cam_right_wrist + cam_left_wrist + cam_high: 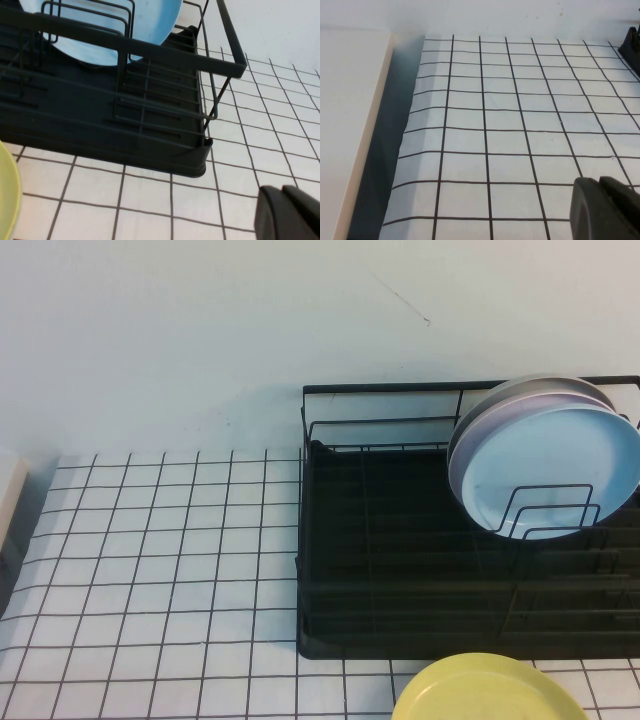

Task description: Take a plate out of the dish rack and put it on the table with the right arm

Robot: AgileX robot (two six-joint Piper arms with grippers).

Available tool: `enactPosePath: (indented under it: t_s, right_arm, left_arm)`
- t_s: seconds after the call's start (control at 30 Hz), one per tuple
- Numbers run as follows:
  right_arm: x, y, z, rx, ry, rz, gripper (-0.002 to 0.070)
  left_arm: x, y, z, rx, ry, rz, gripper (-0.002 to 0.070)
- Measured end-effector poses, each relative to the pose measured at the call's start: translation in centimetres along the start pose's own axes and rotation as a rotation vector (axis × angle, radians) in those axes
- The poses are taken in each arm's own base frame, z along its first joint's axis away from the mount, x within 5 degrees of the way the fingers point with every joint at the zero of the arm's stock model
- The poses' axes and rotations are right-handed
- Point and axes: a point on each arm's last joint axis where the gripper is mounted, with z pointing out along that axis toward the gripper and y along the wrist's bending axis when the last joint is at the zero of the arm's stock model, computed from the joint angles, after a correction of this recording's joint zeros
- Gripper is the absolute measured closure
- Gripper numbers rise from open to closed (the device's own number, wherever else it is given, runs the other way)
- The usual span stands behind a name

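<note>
Nearest in the high view, a smooth round yellow plate [487, 692] lies flat on the table [150, 570], a white surface ruled into small squares by thin black lines. Behind it sits the rack [400, 570], a black tray under thin upright wires. The plate [555, 468], glossy light blue with a raised rim, stands on edge between the dividers toward the rack's far right, a paler plate [530, 392] leaning close behind it. Neither arm appears there. Only the wrist views show the matte black grippers: the left gripper [607, 207] over bare grid, the right gripper [290, 212] just outside the rack's corner; I cannot tell how their jaws stand.
</note>
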Motion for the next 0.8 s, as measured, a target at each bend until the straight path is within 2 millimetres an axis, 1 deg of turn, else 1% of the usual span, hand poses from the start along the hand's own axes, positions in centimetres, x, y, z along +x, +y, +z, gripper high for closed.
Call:
enactPosePath:
  t_s: [0.37, 0.5, 0.6, 0.67, 0.73, 0.8]
  right_arm:
    - [0.0, 0.0, 0.0, -0.001, 0.0, 0.002, 0.0678]
    - [-0.1, 0.2, 0.0, -0.023, -0.013, 0.056, 0.0678]
    - [-0.4, 0.6, 0.0, -0.068, -0.045, 0.18, 0.0678]
    - [-0.6, 0.9, 0.0, -0.106, -0.068, 0.302, 0.0678]
    - [-1.1, 1.4, -0.1, -0.183, -0.093, 0.539, 0.0678]
    - [-1.5, 1.6, -0.2, -0.233, -0.115, 0.703, 0.0678]
  left_arm:
    - [0.0, 0.0, 0.0, 0.0, 0.0, 0.0, 0.0678]
    - [0.0, 0.0, 0.0, 0.0, 0.0, 0.0, 0.0678]
    - [0.0, 0.0, 0.0, 0.0, 0.0, 0.0, 0.0678]
    - [0.0, 0.0, 0.0, 0.0, 0.0, 0.0, 0.0678]
    - [0.0, 0.0, 0.0, 0.0, 0.0, 0.0, 0.0678]
    - [0.0, 0.0, 0.0, 0.0, 0.0, 0.0, 0.0678]
